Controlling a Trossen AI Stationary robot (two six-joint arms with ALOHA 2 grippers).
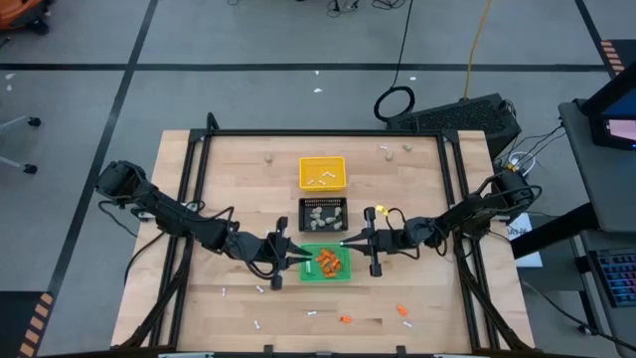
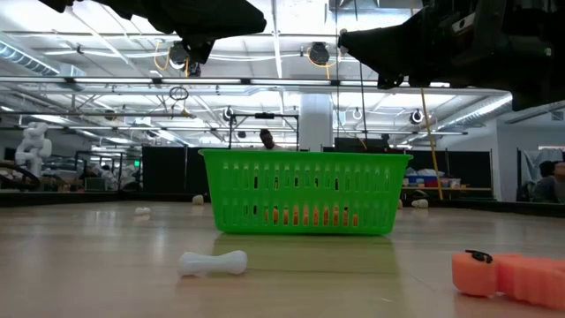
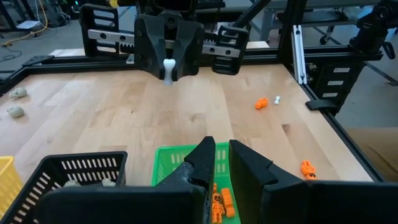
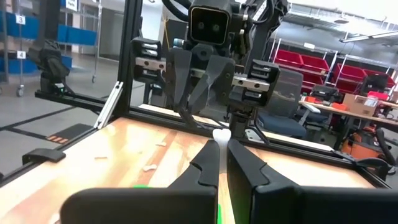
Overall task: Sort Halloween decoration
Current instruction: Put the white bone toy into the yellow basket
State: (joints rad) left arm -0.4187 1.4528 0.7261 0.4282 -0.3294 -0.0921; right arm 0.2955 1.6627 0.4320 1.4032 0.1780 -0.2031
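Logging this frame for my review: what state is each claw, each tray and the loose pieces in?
right claw: shut on white stick, raised above the table.
left claw: over the green tray's left edge.
green tray: upright, orange bits inside.
black tray: beige-grey lumps inside.
yellow tray: white sticks inside.
loose pieces: scattered on the table, unsorted.
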